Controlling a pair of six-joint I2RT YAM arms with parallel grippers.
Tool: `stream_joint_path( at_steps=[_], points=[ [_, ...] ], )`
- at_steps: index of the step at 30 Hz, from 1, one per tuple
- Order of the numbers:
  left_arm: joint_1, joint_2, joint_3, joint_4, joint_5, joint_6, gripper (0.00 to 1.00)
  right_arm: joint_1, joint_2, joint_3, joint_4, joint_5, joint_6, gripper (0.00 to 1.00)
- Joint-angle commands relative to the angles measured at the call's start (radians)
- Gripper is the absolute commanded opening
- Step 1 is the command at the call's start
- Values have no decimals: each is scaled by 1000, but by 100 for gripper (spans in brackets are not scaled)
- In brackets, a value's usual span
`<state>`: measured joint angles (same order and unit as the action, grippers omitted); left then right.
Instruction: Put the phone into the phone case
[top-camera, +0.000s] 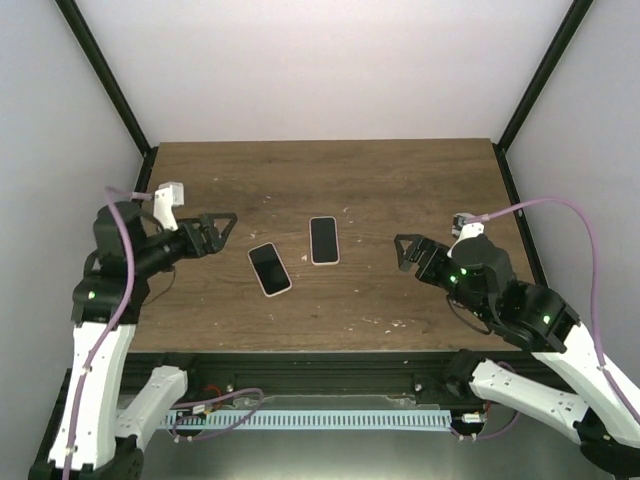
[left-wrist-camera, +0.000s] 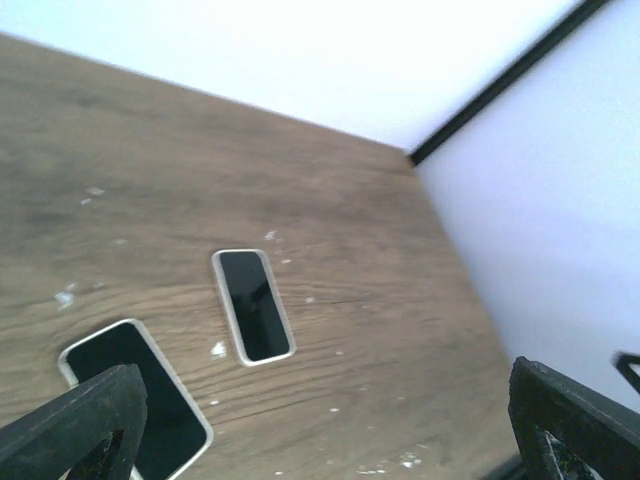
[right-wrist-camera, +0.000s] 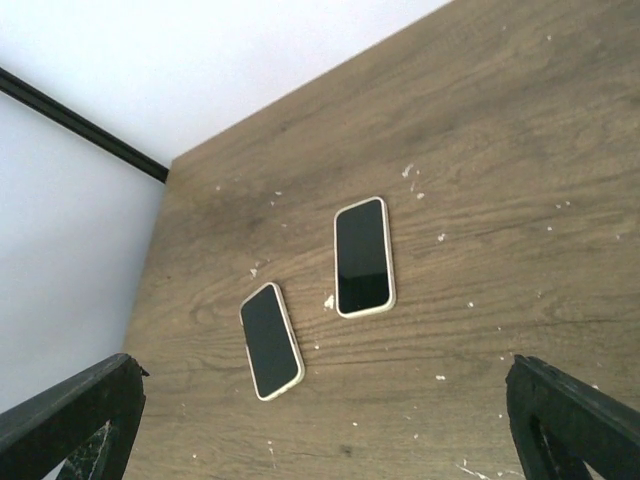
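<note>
The wooden worktop (top-camera: 420, 180) gives thin, flat things nothing to be lifted by, and I judge that the main hazard here. The left arm (top-camera: 130, 255) hangs over the left edge and the right arm (top-camera: 490, 285) over the right edge. The left jaws and right jaws both stand wide apart and hold nothing. Between them, mid-worktop and well clear of every edge, lie two cream-rimmed slabs with glossy black faces. One is a straight slab (top-camera: 323, 240). The other, a tilted slab (top-camera: 269, 269), lies just beside it, nearer the front edge and the left arm. No bare black phone shows on its own, so I cannot tell which slab is the phone and which the phone case. Picking the wrong one is a likely slip. A pinch on so flat a piece may also skid it across the wood or knock its neighbour askew.
</note>
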<state>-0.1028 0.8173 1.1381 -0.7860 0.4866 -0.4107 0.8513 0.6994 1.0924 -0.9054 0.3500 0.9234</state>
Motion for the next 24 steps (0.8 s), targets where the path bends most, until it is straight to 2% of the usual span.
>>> stream_joint_path(
  at_steps=[1, 3, 15, 24],
  points=[
    [2, -78, -5, 52, 192, -24, 100, 0, -13, 67, -41, 36, -63, 100],
    [2, -104, -11, 83, 252, -33, 100, 0, -18, 81, -42, 28, -71, 100],
    [2, -181, -103, 130, 320, -80, 100, 0, -82, 53, -14, 19, -58, 100],
    [-12, -179, -99, 158, 382, -87, 100, 0, -86, 31, 3, 4, -53, 100]
  ],
)
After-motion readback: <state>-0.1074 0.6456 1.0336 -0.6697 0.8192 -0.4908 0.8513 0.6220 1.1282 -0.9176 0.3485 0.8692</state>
